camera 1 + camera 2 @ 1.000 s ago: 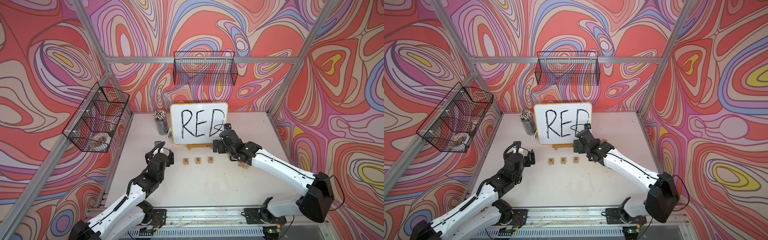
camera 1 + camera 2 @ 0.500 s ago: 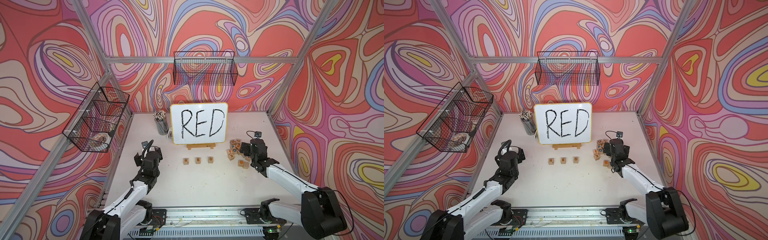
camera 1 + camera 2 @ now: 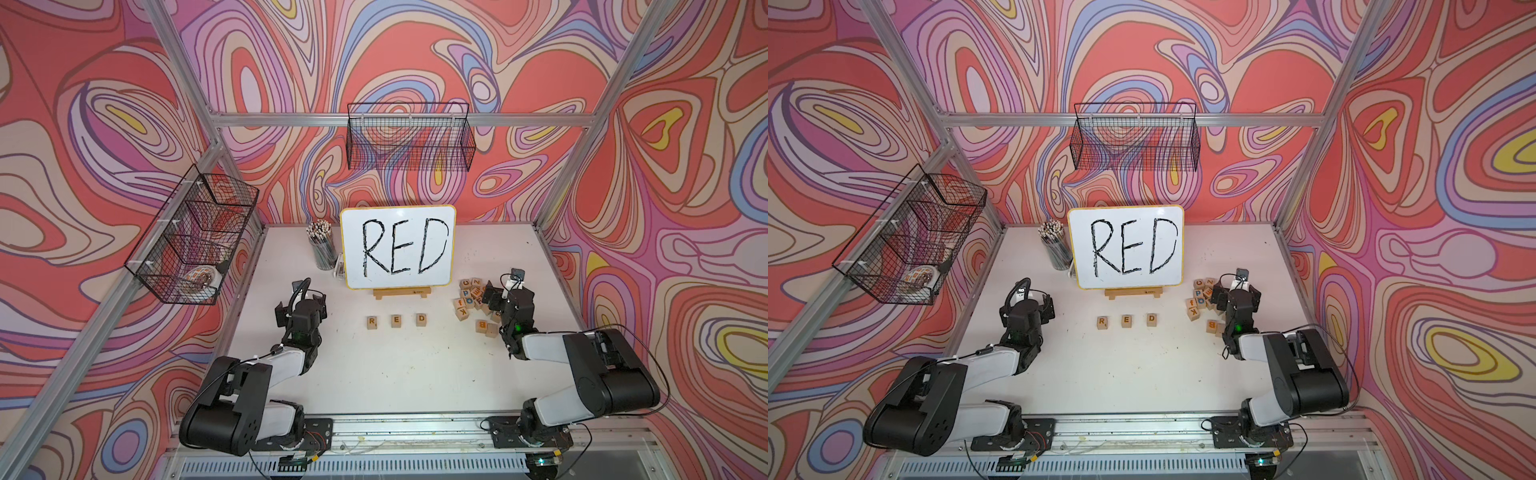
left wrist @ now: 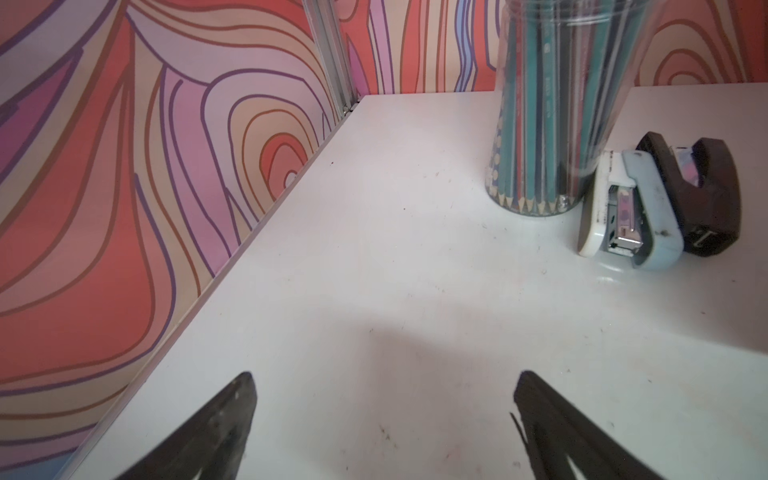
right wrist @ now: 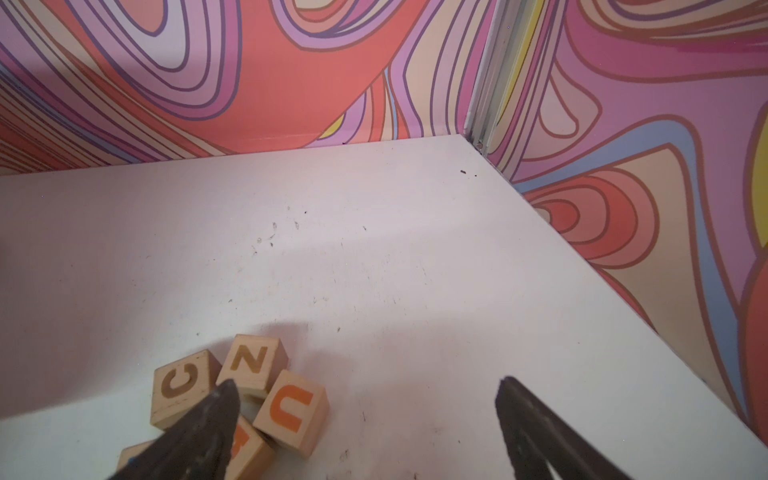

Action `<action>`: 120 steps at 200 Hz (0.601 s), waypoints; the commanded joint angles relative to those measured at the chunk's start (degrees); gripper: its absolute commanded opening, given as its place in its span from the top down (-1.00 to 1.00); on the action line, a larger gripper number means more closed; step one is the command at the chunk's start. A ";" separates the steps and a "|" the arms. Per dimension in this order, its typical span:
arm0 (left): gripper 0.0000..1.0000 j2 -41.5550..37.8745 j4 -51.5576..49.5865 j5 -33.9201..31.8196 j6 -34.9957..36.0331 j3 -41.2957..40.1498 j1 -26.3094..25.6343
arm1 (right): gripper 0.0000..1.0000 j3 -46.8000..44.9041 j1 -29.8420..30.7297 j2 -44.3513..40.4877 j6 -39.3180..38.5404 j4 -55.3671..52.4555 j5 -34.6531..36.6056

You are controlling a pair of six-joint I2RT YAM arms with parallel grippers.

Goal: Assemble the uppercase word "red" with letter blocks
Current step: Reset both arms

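The R block [image 3: 372, 322], E block [image 3: 396, 320] and D block [image 3: 421, 319] lay in a spaced row spelling RED on the table [image 3: 395, 370], just at 6 o'clock of the whiteboard [image 3: 398, 245]. The left arm was folded back with its elbow raised, and the left claw [image 3: 300, 305], at 9 o'clock of the row, was spread wide over bare table. The right arm was folded likewise. The right claw [image 3: 505, 293], at 3 o'clock, was spread wide by the heap of spare blocks [image 3: 468, 297], pinching nothing.
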 commanded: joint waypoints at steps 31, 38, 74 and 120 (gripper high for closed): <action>-1.00 5.45 6.32 10.60 1.75 2.80 4.67 | -0.95 -1.20 -3.90 7.04 0.59 15.02 -5.54; -1.00 7.75 8.61 12.84 2.32 3.17 5.37 | -0.95 -0.97 -4.04 7.78 0.63 15.40 -6.13; -1.00 11.39 12.34 18.49 2.43 3.11 7.34 | -0.96 0.65 -4.14 10.44 0.24 14.66 -6.99; -1.00 10.00 8.36 17.70 1.48 3.82 7.26 | -0.97 2.70 -4.17 10.44 0.00 10.54 -7.50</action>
